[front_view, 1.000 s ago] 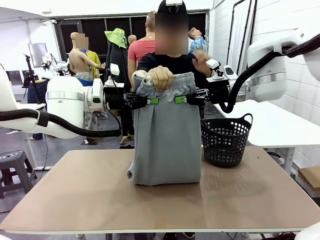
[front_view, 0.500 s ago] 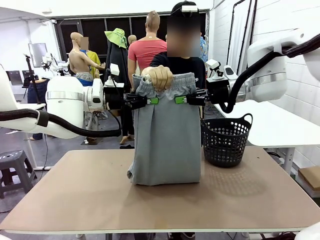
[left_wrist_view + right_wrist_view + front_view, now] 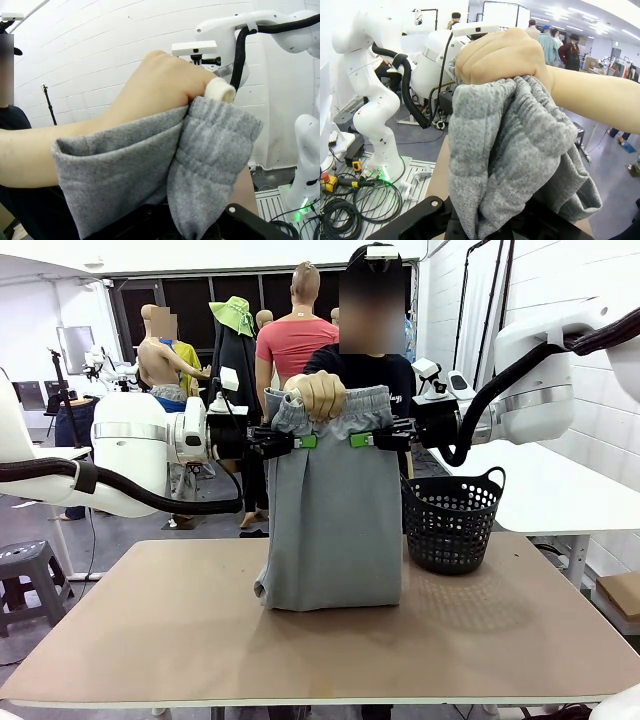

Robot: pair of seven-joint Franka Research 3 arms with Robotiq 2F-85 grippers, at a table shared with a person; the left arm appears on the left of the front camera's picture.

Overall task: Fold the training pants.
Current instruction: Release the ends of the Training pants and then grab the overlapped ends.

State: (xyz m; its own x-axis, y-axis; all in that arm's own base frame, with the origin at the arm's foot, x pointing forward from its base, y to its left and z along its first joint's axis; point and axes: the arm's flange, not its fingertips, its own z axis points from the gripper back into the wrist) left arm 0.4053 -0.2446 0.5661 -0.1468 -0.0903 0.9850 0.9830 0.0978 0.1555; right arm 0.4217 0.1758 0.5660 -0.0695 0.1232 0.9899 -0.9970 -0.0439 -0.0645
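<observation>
You have the training pants (image 3: 332,520) hanging upright over the middle of the table (image 3: 150,620). Their lower end is doubled over and rests on the tabletop, just beside the black mesh basket (image 3: 455,520). Your left gripper (image 3: 308,441) is clamped on the cloth just under the waistband on its side. Your right gripper (image 3: 358,440) is clamped on the matching spot opposite. Both wrist views show grey jersey bunched between the fingers. The person's hand (image 3: 320,395) grips the gathered waistband from above, between your two grippers.

This looks like the middle of a fold: the garment is held up at three places and not yet laid flat. The next move likely calls for both grippers to open and let go of the cloth. If the hand has not let go by then, the cloth may stay hanging from it.
</observation>
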